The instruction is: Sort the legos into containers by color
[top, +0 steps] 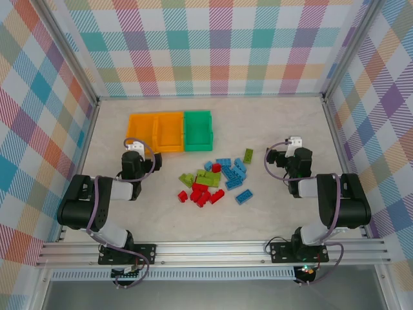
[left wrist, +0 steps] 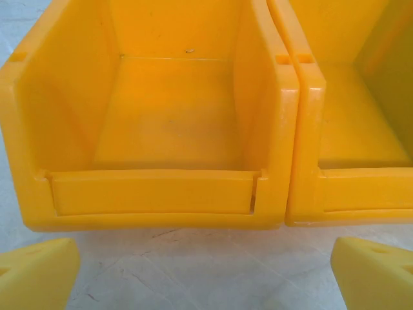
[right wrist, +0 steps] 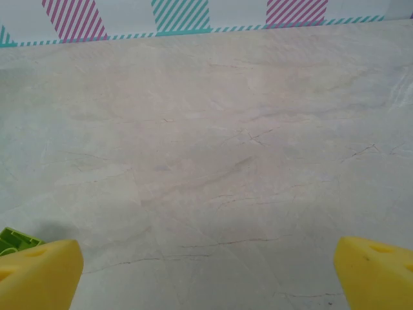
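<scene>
Left end effector [left wrist: 205,276] and right end effector [right wrist: 206,276] are held wide open, empty; bricks [top: 216,181] lie heaped between them, an orange bin [left wrist: 151,194] just ahead of the left; outlying bricks are best taken singly.

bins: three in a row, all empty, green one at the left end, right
Not quite. The top external view shows the green bin at the right end of the row, with the two orange bins to its left. The rest holds: three in a row, all empty.
</scene>
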Available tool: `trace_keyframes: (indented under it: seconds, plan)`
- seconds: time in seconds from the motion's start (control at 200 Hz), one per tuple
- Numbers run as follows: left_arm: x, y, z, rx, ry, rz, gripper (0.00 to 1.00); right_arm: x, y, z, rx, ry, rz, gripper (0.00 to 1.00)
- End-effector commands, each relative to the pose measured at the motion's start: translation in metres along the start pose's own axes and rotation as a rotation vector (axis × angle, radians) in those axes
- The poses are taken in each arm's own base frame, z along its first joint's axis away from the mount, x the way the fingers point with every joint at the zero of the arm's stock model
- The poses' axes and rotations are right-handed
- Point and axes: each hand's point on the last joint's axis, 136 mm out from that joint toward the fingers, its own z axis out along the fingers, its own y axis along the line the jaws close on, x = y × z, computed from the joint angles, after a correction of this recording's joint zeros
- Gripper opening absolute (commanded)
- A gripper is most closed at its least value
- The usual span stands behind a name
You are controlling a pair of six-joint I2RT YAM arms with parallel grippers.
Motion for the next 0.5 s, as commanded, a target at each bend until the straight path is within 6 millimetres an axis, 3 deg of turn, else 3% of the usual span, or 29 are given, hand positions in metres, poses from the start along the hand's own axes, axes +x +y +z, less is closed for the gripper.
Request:
trace_keyframes:
  seconds: [0.0,0.5]
  plan:
    - [-0.0142,0.0031,0.0023,0.002,-0.033,0.003,1.00,-0.0081,0.0021,-0.0004,-0.016,-0.032,-0.014,1.00]
    - [-0.0140,0.0034,0.0026,0.005,-0.032,-0.001,1.00,-0.0074,0.0025,-0.0004,-0.025,-0.028,-0.008,1.00]
